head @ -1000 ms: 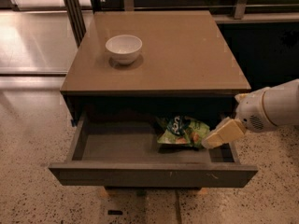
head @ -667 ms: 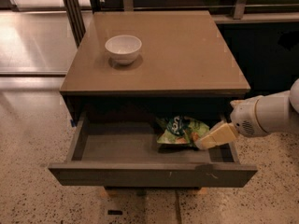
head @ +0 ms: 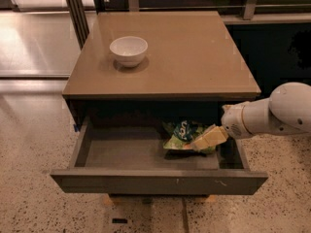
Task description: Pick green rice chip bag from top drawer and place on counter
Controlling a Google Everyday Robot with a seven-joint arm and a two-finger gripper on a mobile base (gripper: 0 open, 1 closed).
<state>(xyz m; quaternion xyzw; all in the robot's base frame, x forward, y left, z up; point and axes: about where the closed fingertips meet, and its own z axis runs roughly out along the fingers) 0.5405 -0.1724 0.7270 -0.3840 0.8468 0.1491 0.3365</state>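
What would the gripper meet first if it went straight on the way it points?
Probably the green rice chip bag: the gripper, inside the top drawer near its right wall, points at the bag and overlaps its right edge. Whether they touch is unclear.

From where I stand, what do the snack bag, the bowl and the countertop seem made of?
The green rice chip bag looks like thin foil or plastic film: crinkled, glinting. The white bowl seems glazed ceramic, perhaps plastic: smooth, even white. The counter looks like glossy tan laminate; it reflects light. The end effector is at the bag's edge, inside the top drawer.
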